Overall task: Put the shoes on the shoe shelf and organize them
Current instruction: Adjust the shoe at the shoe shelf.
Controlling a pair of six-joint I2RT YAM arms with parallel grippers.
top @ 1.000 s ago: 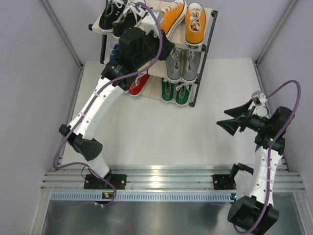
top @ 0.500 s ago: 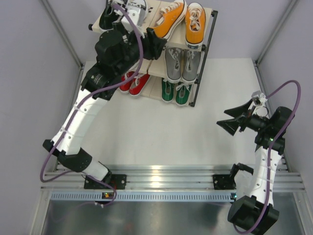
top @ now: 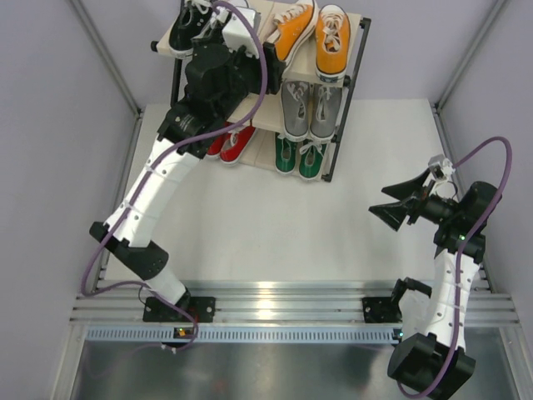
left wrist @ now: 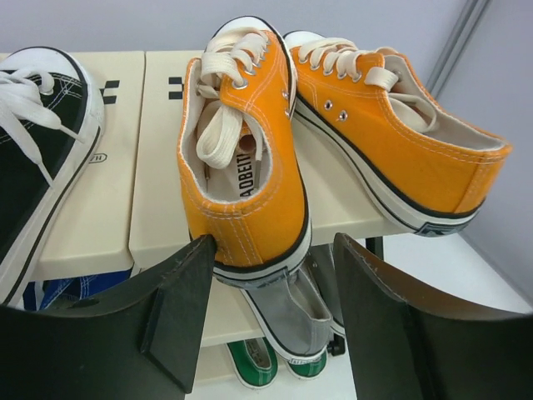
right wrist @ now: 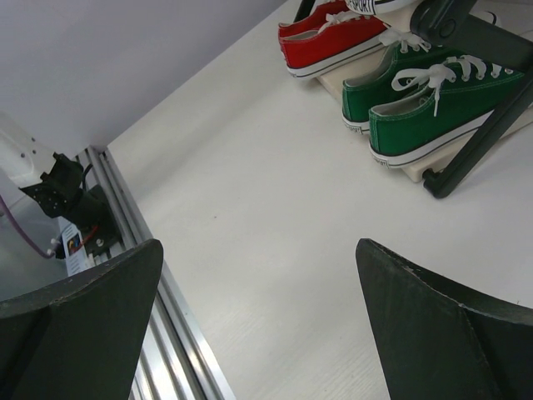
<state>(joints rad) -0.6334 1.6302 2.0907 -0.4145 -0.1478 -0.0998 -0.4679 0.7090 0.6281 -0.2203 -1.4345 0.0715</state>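
Observation:
The shoe shelf (top: pixel 351 90) stands at the table's far edge. On its top panel (left wrist: pixel 165 158) are two black shoes (top: pixel 193 25) and two orange shoes (top: pixel 293 29). Grey shoes (top: pixel 310 110) sit on the middle tier, with red shoes (top: pixel 236 143) and green shoes (top: pixel 298 157) at the bottom. My left gripper (left wrist: pixel 275 242) is open around the heel of the left orange shoe (left wrist: pixel 246 167), which overhangs the panel's edge. Its left finger touches the heel and the right finger stands apart. A strip of blue shoe (left wrist: pixel 50 287) shows under the top panel. My right gripper (right wrist: pixel 258 250) hangs open over bare table.
The second orange shoe (left wrist: pixel 391 142) lies just right of the left gripper, a black shoe (left wrist: pixel 37 158) just left of it. Purple cables loop off both arms. Aluminium rails (top: pixel 275 304) run along the near edge, and grey walls close both sides.
The left gripper's jaws have opened around the orange shoe's heel. The left arm's elbow swung left, then partly back. The shoes and the right arm have not moved.

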